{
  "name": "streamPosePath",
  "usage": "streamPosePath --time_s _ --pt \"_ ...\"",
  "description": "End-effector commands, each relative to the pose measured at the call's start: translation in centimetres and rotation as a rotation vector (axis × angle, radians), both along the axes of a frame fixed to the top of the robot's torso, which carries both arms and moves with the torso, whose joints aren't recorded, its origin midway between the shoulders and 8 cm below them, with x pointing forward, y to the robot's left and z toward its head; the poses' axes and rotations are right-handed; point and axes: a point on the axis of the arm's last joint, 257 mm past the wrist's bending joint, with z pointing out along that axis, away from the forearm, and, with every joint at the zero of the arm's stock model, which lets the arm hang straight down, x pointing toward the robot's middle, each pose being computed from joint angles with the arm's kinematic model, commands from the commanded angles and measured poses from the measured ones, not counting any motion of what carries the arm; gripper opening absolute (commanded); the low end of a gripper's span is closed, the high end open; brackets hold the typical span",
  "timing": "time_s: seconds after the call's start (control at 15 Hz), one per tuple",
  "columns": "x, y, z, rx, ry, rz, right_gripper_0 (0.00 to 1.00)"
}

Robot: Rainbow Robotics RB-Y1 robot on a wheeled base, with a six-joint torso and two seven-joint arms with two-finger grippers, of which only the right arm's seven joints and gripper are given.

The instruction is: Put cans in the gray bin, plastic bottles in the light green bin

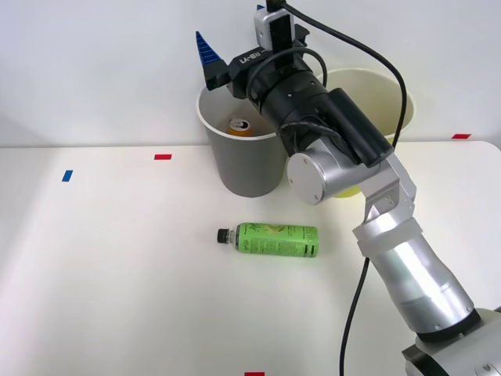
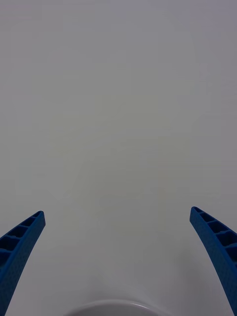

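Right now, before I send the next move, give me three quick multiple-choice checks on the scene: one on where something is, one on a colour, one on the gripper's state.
1. Where is the orange can?
A. Lying on the table
B. Inside the gray bin
C. Between the fingers

2. What colour is the label of the plastic bottle lying on the table?
A. Bright green
B. Red
C. Blue

3. How does the right gripper stand?
A. Shut on the can
B. Shut on the bottle
C. Open, holding nothing

Answers:
1 B, the can's silver top shows inside the gray bin's rim.
2 A, the label is green beside a black cap.
3 C, the wrist view shows both blue fingers wide apart with nothing between.
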Motion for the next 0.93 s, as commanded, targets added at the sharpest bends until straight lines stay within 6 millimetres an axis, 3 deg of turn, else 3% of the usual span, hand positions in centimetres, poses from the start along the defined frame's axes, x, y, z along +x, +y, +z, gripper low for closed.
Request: streamPosePath --time_s 0.07,0.47,0.67,0.93 --pt "-2.3 -3.2 -0.7 -0.028 -0.044 -0.052 1.0" --pt "-8.9 -10.6 -5.6 -0.033 -0.043 -0.166 1.0" --pt "-11.6 -14.6 -9.5 0.021 -0.02 -0.239 1.0" --pt "-15.0 -17.9 -14.3 0.077 0.036 -0.313 1.0"
